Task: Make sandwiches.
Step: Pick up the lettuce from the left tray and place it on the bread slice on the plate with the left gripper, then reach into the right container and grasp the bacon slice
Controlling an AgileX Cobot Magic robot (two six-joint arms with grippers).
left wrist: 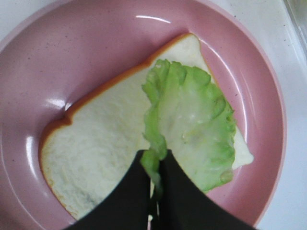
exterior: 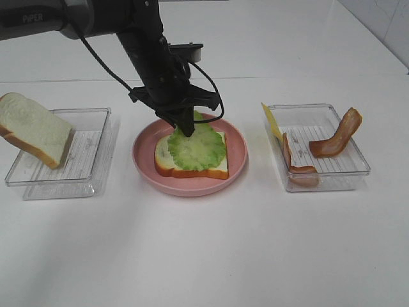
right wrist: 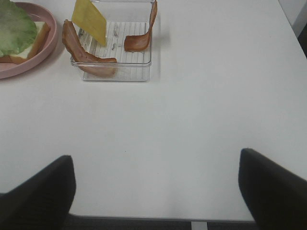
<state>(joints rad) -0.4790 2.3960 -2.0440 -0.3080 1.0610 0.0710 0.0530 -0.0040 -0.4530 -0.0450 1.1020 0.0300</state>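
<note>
Left gripper (left wrist: 154, 160) clamped on the edge of the round green lettuce leaf (left wrist: 192, 124), I'm laying it over the white bread slice (left wrist: 100, 143) in the pink plate (left wrist: 72, 48); next, release and lift clear.

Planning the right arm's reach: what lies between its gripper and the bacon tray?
Nothing: in the right wrist view, only bare white table separates the open right gripper from the bacon tray.

Bright, even overhead light, soft shadows, small glare streaks on the pink plate (left wrist: 148, 18).
</note>
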